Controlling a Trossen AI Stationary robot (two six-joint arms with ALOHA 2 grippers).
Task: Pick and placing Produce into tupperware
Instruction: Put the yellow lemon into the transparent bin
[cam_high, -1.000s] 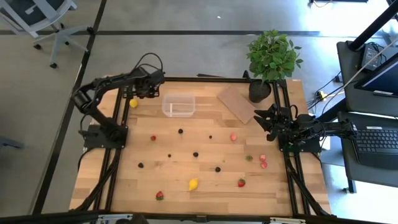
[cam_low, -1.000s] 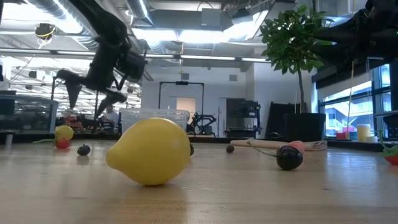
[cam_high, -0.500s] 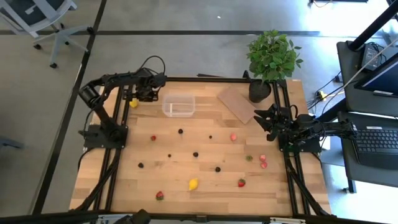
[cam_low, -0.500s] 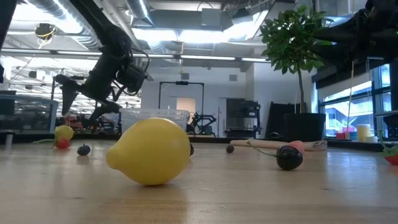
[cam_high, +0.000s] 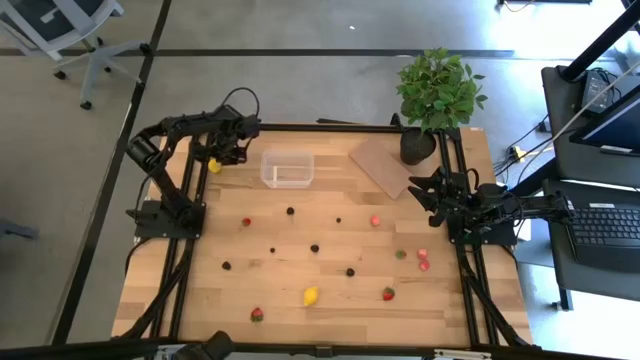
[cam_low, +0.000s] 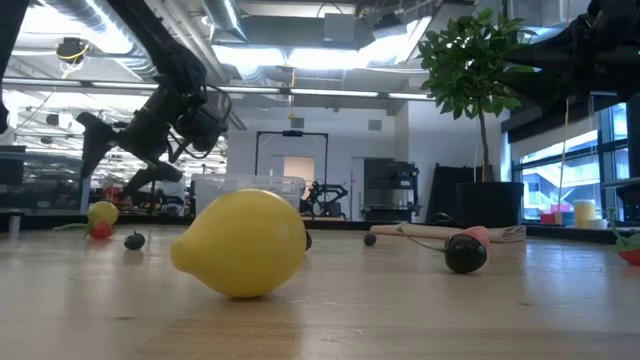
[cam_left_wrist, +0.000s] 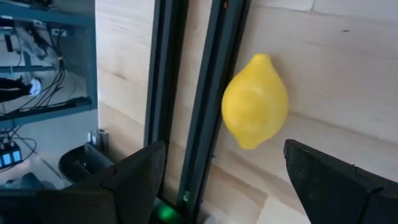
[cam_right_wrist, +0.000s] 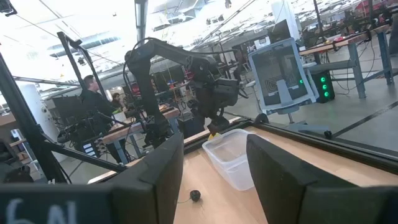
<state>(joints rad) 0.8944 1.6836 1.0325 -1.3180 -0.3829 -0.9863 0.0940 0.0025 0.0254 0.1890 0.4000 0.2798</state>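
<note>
The left gripper (cam_left_wrist: 217, 180) was spread wide and holding nothing, with a yellow lemon (cam_left_wrist: 255, 101) sitting on the wood right ahead between its fingers, snug against the black frame rail (cam_left_wrist: 211, 93). I'd guess the wide stance was there so it could straddle the lemon despite the rail crowding one side. Just beyond that gripper, off to its side, sat the clear tupperware (cam_high: 287, 168), looking empty as far as I could tell, so the drop-off would be a short hop. Farther out, the rest of the produce (cam_high: 314, 248) was scattered across the table, mostly well apart. Way across, the right gripper (cam_high: 418, 190) hung partly open at the far edge, empty, near the cardboard board (cam_high: 382, 166) and potted plant (cam_high: 437, 92), probably just parked.
</note>
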